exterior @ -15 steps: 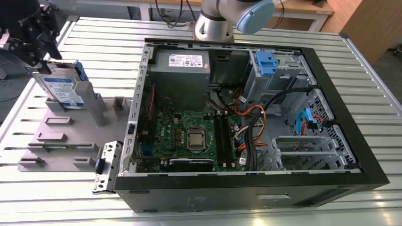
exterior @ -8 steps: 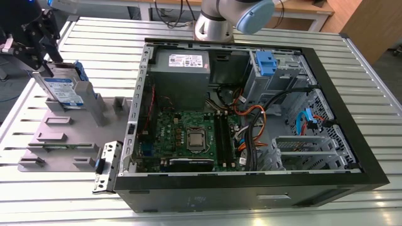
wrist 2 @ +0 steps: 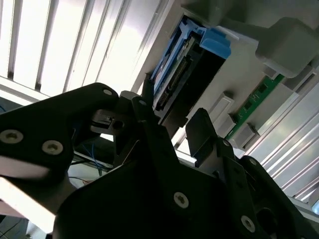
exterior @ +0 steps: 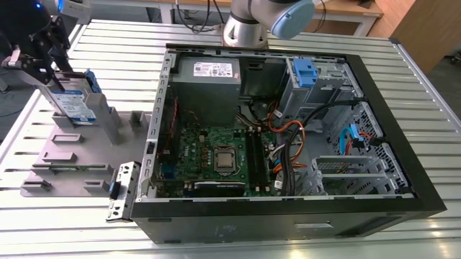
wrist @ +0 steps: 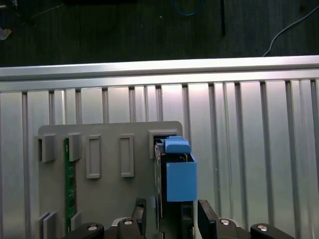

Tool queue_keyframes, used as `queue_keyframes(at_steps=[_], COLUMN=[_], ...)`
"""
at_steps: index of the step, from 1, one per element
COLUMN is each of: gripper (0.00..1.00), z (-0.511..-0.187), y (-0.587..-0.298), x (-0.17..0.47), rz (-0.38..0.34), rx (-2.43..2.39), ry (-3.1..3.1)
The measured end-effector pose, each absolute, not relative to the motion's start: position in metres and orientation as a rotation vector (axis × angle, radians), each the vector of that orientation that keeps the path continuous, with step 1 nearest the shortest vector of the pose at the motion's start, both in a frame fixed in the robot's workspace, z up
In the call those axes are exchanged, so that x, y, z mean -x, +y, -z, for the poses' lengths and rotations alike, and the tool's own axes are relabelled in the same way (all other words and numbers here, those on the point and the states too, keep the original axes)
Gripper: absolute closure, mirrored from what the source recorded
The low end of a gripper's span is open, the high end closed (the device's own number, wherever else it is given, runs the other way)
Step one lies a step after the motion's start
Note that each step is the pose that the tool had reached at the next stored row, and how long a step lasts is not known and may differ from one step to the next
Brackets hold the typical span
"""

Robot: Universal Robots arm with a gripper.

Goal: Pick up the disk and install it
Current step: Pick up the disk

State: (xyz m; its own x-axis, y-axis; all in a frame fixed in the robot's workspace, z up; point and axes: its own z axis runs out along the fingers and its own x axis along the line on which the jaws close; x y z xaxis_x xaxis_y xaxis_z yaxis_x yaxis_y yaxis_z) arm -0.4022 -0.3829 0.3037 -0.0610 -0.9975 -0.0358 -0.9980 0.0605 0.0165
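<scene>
Disk (wrist: pixel 178 175) upright, end effector (wrist: pixel 173 209) open astride it

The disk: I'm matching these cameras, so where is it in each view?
Exterior view: the disk stands upright in the grey holder, at the exterior view's left.
First wrist view: the disk stands at the holder's edge, blue carrier towards the camera.
Second wrist view: the disk shows its connector edge, in the holder.
Shared landmark: the green memory stick in the holder.

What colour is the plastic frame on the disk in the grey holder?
Blue. The flat silver disk's plastic frame shows best in the first wrist view.
</scene>
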Motion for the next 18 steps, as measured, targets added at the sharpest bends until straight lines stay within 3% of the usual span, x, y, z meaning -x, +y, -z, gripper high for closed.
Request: queue_keyframes(at_steps=[18], gripper=[0.47], z=[-0.2993], y=[-0.3802], x=[0.4020], rz=[-0.060], rx=[2.144], ry=[2.265])
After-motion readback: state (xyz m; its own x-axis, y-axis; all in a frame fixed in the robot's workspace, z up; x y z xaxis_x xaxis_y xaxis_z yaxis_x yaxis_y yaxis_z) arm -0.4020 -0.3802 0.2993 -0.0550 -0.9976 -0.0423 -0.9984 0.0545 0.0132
